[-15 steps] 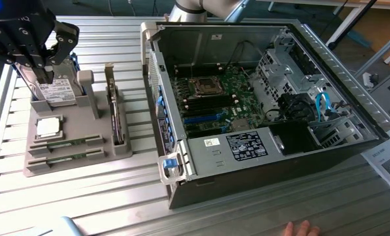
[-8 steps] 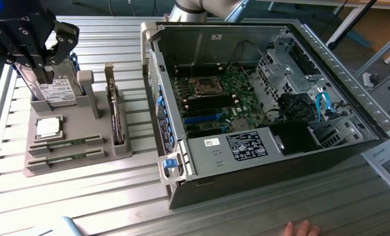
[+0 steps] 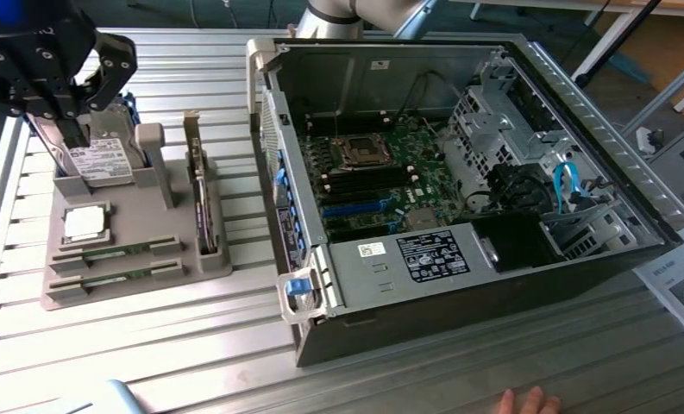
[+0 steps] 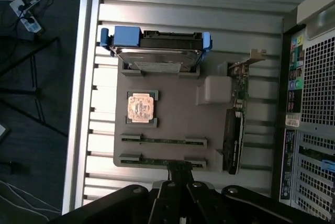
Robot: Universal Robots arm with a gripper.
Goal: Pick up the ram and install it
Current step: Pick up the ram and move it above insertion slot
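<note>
Up at the exterior view's left, gripper [image 3: 75,108] with fingers drawn together, clamped on nothing visible. Hangs high over a grey holder [image 3: 146,278], touching nothing. Shows in that view against the hard drive [image 3: 100,160], which stands on edge at the holder's far end.

In the holder's two nearest rows, two green sticks on edge in parallel slots: ram [image 3: 121,253], and just beside it along the holder's front edge, second stick [image 3: 121,275]. Both seated in their slots, well apart from the gripper. Between ram and drive, a square processor [image 3: 85,222] in its own recess. Along the holder's side toward the exterior view's right, a card [image 3: 206,203] upright in a long slot.

Further to the exterior view's right, an open case [image 3: 618,164] lying on its side, with motherboard [image 3: 399,177] and socket [image 3: 362,152] exposed. At the lower edge, a hand [image 3: 528,402] on the slatted table [image 3: 203,362].

From the wrist view, looking straight down: closed gripper [image 4: 180,174] showing against the holder [image 4: 167,124] at its edge, by the second stick [image 4: 162,159]. Beyond that, in order: ram [image 4: 163,141], processor [image 4: 141,107], drive [image 4: 157,54] in a blue bracket. Beside them, card [image 4: 233,140] and case [image 4: 314,103].
</note>
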